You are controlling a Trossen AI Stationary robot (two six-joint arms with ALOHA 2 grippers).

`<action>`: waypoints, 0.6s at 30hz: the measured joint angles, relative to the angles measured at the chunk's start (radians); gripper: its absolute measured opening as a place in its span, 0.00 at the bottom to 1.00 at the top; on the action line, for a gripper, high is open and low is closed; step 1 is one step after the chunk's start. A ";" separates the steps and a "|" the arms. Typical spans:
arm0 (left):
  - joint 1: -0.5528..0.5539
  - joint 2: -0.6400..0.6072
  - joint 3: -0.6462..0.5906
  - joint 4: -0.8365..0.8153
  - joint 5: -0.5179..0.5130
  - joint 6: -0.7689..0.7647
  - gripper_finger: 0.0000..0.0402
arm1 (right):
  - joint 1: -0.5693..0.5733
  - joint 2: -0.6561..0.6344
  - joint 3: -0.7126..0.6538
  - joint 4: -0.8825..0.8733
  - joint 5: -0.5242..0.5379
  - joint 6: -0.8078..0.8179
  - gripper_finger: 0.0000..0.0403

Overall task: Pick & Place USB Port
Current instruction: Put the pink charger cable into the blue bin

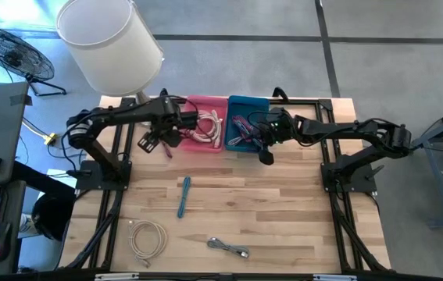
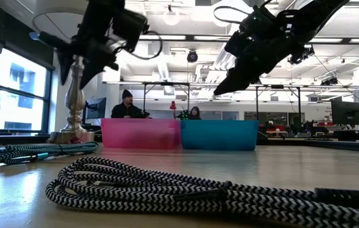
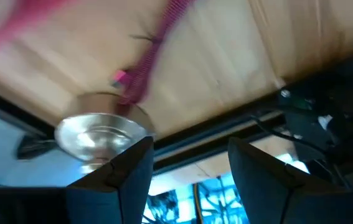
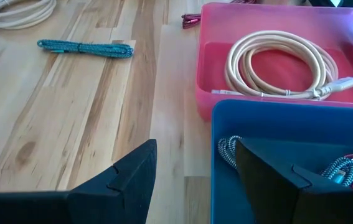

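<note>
- Lying loose on the wood top in the high view: teal cable (image 1: 183,196) at frame centre, cream coiled cable (image 1: 147,237) lower left, grey braided cable (image 1: 229,248) lower centre, well apart from each other and from both grippers.
- Pink cable (image 1: 166,150) lies on the table just left of the pink bin, under the left gripper; in the left wrist view it runs as a pink streak (image 3: 153,53) to a plug beside the lamp base (image 3: 101,134).
- Pink bin (image 1: 193,143) at upper centre holds a coiled white cable (image 1: 210,126); right wrist view shows the coil (image 4: 280,68) flat on the bin floor.
- Blue bin (image 1: 234,147) touches the pink bin's right side; cables inside, a black-white braided one (image 4: 227,149) and teal and pink ones (image 4: 349,171) in the right wrist view.
- Left gripper (image 1: 155,140) hangs at the pink bin's left edge, raised off the table in the low view (image 2: 97,60); jaws apart, nothing between them.
- Right gripper (image 1: 266,153) hangs at the blue bin's front right corner, raised and tilted down in the low view (image 2: 230,82); jaws part open, empty, framing the blue bin's near wall in its wrist view.
- Grey braided cable fills the low view foreground (image 2: 185,190); teal cable (image 2: 40,151) at its left.
- White lamp shade (image 1: 108,43) at upper left; fan (image 1: 6,51) at far left off the table.
- Two people (image 2: 127,104) seated in the room behind the bins.
</note>
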State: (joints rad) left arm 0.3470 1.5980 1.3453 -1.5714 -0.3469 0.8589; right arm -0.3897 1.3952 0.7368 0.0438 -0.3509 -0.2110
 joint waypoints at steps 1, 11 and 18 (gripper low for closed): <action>0.000 -0.007 -0.027 -0.001 -0.003 -0.002 0.51 | 0.000 0.000 0.000 0.000 0.000 -0.002 0.52; 0.000 -0.019 -0.198 0.079 0.011 -0.054 0.51 | 0.000 0.000 0.000 0.012 0.000 -0.010 0.52; 0.000 -0.019 -0.229 0.223 0.054 0.005 0.51 | 0.000 0.000 0.000 0.029 0.000 0.009 0.52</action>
State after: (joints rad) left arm 0.3470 1.5789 1.1160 -1.3488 -0.2928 0.8641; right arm -0.3897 1.3952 0.7368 0.0727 -0.3511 -0.2016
